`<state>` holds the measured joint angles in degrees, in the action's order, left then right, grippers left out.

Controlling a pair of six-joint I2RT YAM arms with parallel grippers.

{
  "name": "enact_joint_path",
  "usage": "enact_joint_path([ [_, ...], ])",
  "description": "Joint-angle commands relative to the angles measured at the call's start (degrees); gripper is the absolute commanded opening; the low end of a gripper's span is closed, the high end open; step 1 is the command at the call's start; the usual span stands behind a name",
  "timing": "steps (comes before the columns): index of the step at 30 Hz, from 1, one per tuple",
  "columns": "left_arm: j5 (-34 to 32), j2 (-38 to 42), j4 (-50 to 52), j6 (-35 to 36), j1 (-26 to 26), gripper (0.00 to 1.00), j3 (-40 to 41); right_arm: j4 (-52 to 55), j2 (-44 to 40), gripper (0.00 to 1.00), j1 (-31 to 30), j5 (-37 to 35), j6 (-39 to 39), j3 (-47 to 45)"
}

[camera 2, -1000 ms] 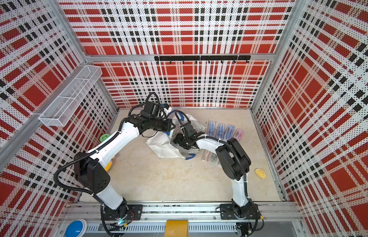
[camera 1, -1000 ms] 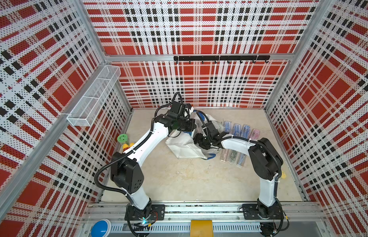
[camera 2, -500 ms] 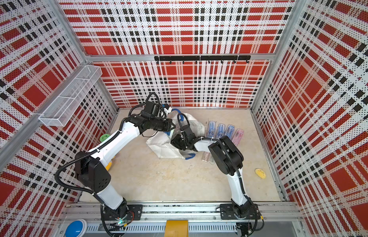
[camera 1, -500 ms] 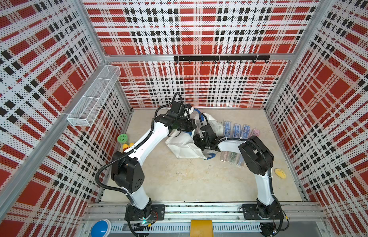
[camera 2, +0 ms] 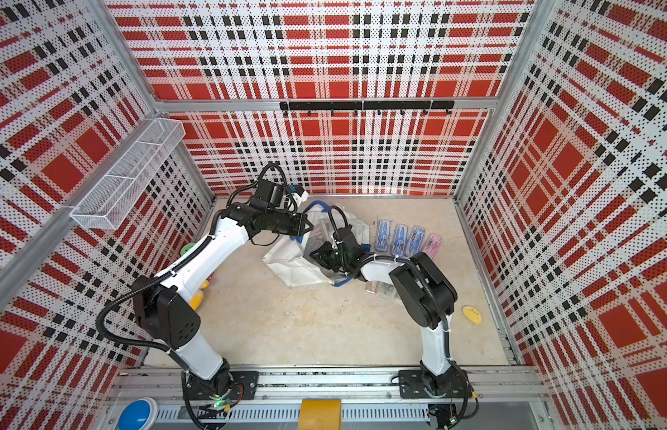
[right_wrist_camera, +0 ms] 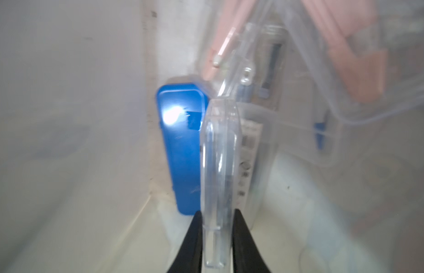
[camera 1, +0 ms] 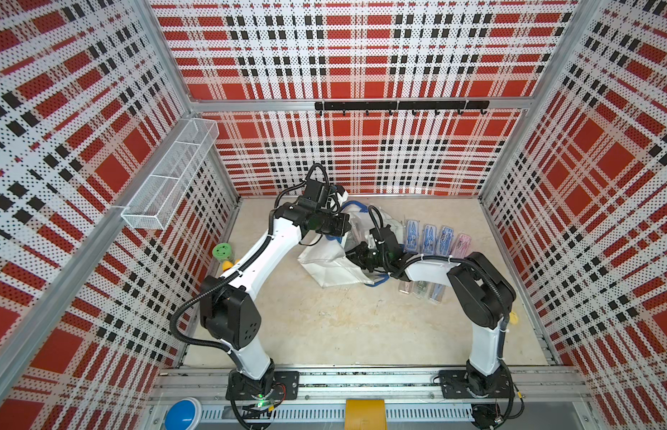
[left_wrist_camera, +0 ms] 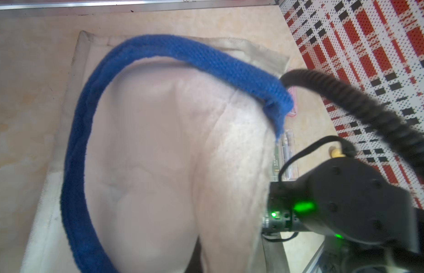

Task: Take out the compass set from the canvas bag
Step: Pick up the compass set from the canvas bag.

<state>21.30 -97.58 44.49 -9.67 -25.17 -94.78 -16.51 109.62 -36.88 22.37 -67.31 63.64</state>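
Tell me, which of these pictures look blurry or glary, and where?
Right wrist view: hazy and smeared all over, with a white glare patch on the blue case; the clear case reads sharpest. Left wrist view: the blue handle is crisp, the black cable blurred. Both top views: sharp, though the plaid walls look bent.

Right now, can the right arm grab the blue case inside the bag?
Probably not yet. The right gripper is shut on a clear case, so its jaws are full. The blue case stands close beside it in the canvas bag, with nothing else blocking it.
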Motion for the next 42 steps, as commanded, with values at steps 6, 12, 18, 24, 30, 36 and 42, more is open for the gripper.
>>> enact_joint_path([
  [6,0.7,3.2,-3.4,8.7,-1.2,0.00,-1.7,0.4,-10.2,0.16,0.3,-3.9,1.9,-4.0],
  [12,-0.3,4.9,-7.1,9.9,-1.7,0.00,0.9,5.7,-16.4,0.16,0.3,-7.1,4.7,-6.1],
  [18,-0.8,5.8,-8.8,9.6,-1.6,0.00,2.5,9.7,-19.9,0.16,0.3,-9.3,6.7,-7.5],
  [24,-1.2,5.2,-8.8,7.8,-1.2,0.00,2.6,13.2,-22.5,0.16,0.6,-9.3,9.3,-7.3],
  [30,-1.4,5.0,-8.8,7.0,-0.8,0.00,2.9,19.1,-29.1,0.15,2.5,-6.7,13.0,-8.0],
  [36,-1.5,4.8,-8.5,6.5,-0.7,0.00,3.1,27.2,-38.5,0.15,8.8,-3.2,16.8,-10.8],
  [42,-1.5,4.6,-8.2,5.6,-0.7,0.00,3.1,41.6,-45.2,0.15,21.5,4.3,25.7,-10.6],
])
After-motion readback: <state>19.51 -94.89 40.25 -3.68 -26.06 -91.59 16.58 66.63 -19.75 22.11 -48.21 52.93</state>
